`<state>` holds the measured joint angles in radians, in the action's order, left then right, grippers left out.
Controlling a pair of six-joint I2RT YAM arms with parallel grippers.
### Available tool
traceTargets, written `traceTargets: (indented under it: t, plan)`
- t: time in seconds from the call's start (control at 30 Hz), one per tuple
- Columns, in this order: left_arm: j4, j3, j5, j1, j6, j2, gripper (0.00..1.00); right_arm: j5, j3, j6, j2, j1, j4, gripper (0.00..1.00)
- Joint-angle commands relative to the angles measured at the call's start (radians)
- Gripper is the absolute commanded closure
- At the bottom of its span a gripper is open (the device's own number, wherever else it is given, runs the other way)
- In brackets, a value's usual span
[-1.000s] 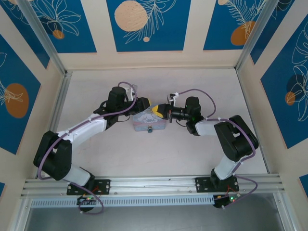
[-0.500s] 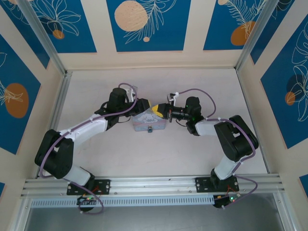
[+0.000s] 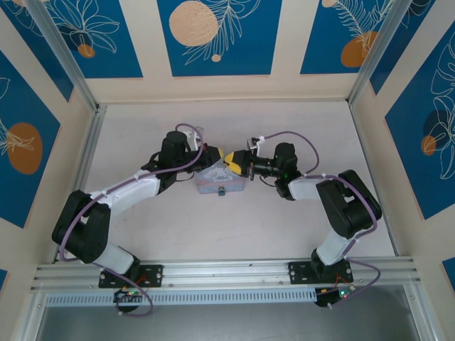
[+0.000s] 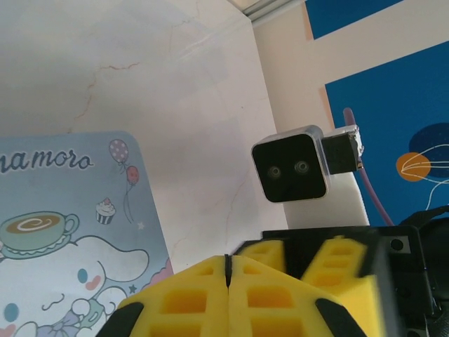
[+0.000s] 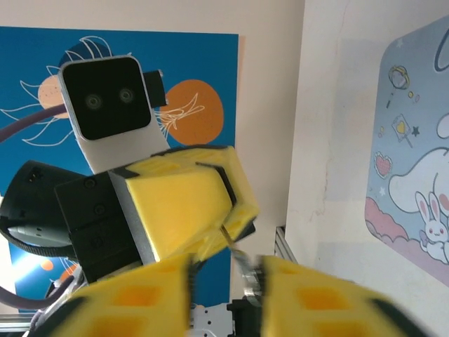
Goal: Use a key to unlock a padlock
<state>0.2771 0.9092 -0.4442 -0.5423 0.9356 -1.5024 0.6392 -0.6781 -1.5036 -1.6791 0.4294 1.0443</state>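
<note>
Left gripper was clamped shut on what looked like the key, a thin sliver at its tips. The right gripper stood partly open just beside it. You had the padlock nearer, at the tin's near edge.

Pastel blue-pink cartoon tin, yellow left gripper; blue leaf-patterned wall panels

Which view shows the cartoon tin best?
Left wrist: the tin is large and sharp, its printed lettering and cartoon easy to read. Right wrist catches one side of the tin at the frame's right edge. Top external shows the tin small and distant, its picture unreadable.
</note>
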Motion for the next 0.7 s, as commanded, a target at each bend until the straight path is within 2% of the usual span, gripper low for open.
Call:
traceTargets:
  t: [0.0, 0.07, 0.2, 0.33, 0.5, 0.67]
  plan:
    - [0.056, -0.029, 0.025, -0.017, 0.03, 0.004, 1.0, -0.044, 0.027, 0.002, 0.022, -0.012, 0.039, 0.31]
    - [0.073, -0.04, 0.042, -0.018, 0.044, 0.015, 1.0, -0.064, 0.041, 0.003, 0.03, -0.017, 0.039, 0.27]
    - [0.102, -0.06, 0.078, -0.025, 0.067, 0.041, 1.0, -0.094, 0.042, 0.012, 0.038, -0.02, 0.048, 0.27]
    - [0.127, -0.088, 0.123, -0.029, 0.091, 0.068, 1.0, -0.116, 0.024, 0.024, 0.031, -0.018, 0.066, 0.38]
    - [0.18, -0.13, 0.171, -0.031, 0.134, 0.093, 1.0, -0.121, -0.01, 0.01, -0.005, -0.008, 0.102, 0.57]
    - [0.219, -0.151, 0.208, -0.037, 0.16, 0.101, 1.0, -0.121, -0.032, -0.013, -0.047, 0.021, 0.153, 0.59]
